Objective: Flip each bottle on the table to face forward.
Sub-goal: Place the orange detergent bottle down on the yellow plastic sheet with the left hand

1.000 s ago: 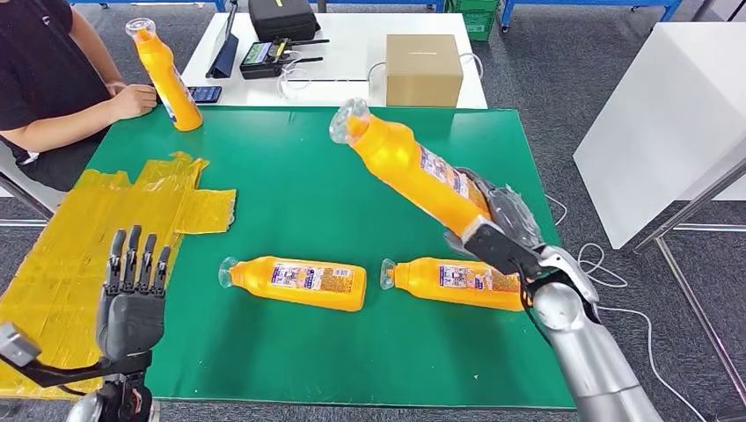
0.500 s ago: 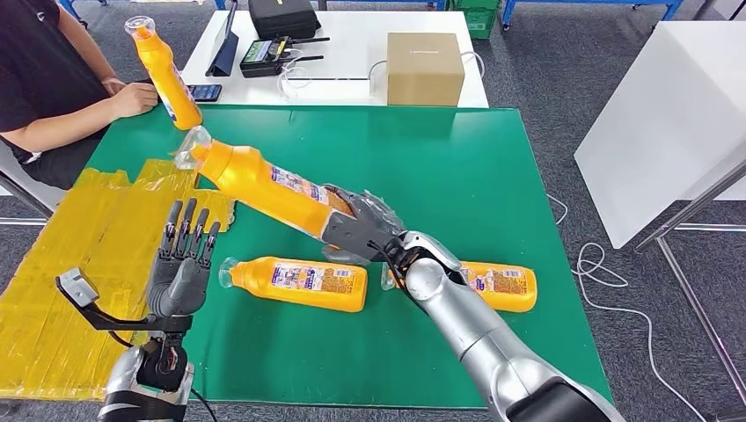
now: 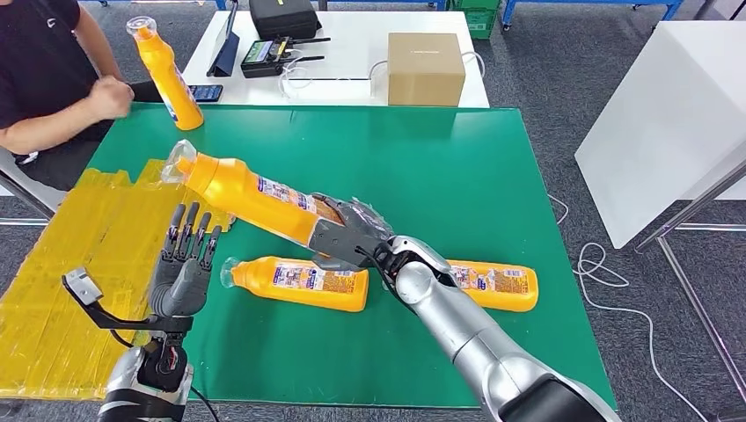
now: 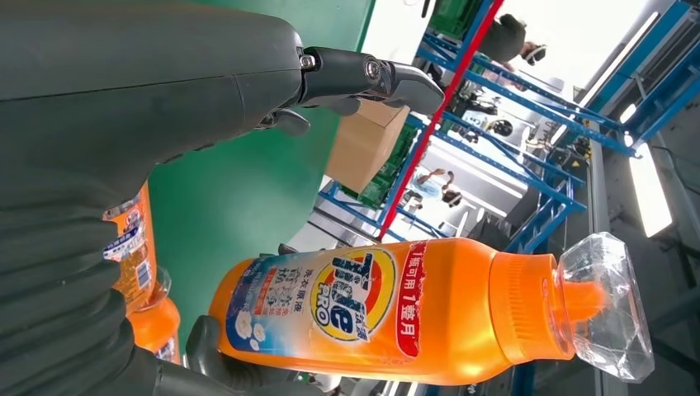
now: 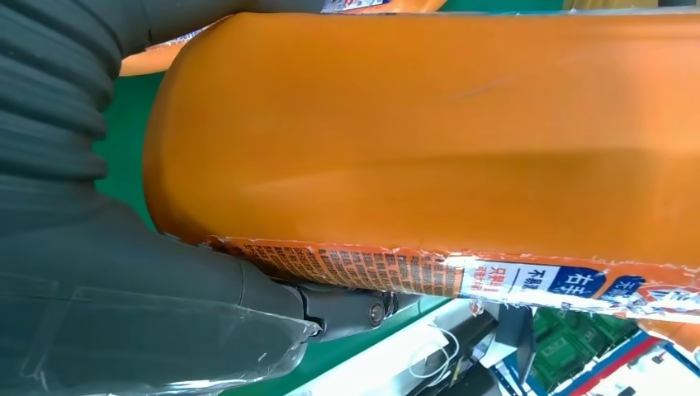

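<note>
My right hand (image 3: 347, 230) grips the base of an orange detergent bottle (image 3: 251, 189), held tilted above the green table (image 3: 457, 167) with its clear cap (image 3: 176, 161) pointing left. In the right wrist view the bottle (image 5: 429, 140) lies against that hand (image 5: 124, 313). My left hand (image 3: 183, 264) stands open, fingers up, just below the cap and apart from it; its wrist view shows the held bottle's front label (image 4: 363, 297) past the fingers (image 4: 355, 74). Two more orange bottles lie on their sides, one in the middle (image 3: 295, 283) and one to the right (image 3: 488, 286). Another one (image 3: 167, 75) stands at the back left.
A person (image 3: 44, 79) sits at the back left corner, one hand raised near the standing bottle. A yellow taped sheet (image 3: 79, 255) covers the table's left side. A cardboard box (image 3: 424, 69) and electronics sit on the white table behind. A white cabinet (image 3: 660, 114) stands at the right.
My right arm swung the held bottle from the right side across to the left, then lowered it slightly. My left hand moved toward it. The person's hand lifted off the table.
</note>
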